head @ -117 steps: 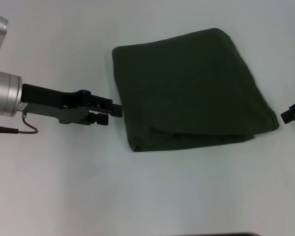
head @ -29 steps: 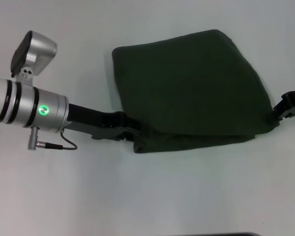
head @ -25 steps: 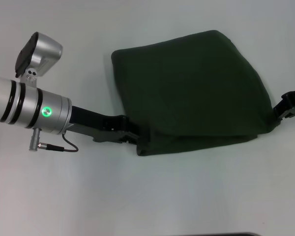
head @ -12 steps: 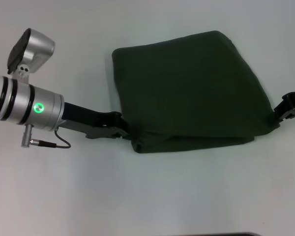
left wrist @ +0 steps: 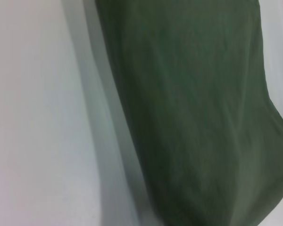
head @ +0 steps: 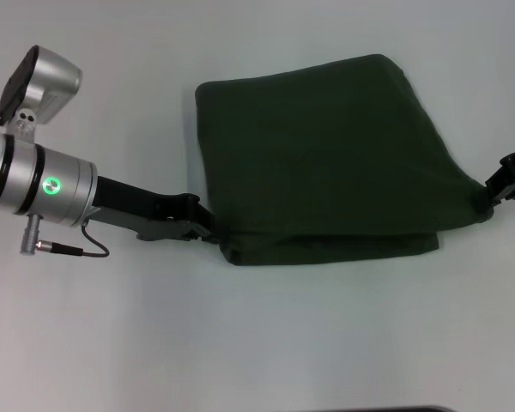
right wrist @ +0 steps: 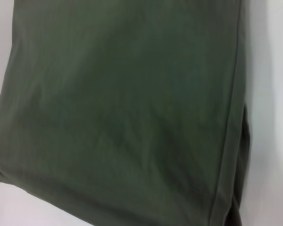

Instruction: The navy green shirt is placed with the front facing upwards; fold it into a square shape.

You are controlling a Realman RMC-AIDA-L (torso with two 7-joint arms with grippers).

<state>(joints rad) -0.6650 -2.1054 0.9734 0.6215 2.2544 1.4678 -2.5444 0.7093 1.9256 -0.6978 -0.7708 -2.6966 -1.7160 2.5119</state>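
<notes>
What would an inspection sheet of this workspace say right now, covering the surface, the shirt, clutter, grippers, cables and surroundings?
Surface: plain white table, no marks seen.
Job's things: navy green shirt lies folded into a rough four-sided shape, layered edges along the near side; no lettering or label visible.
Clutter: nothing seen.
Grippers: left gripper at the shirt's near left corner; right gripper at its right corner, mostly out of frame.
Cables: a thin dark cable loops from a plug on the left wrist to the gripper mount.
Surroundings: a dark edge at the bottom of the head view; otherwise nothing seen.
</notes>
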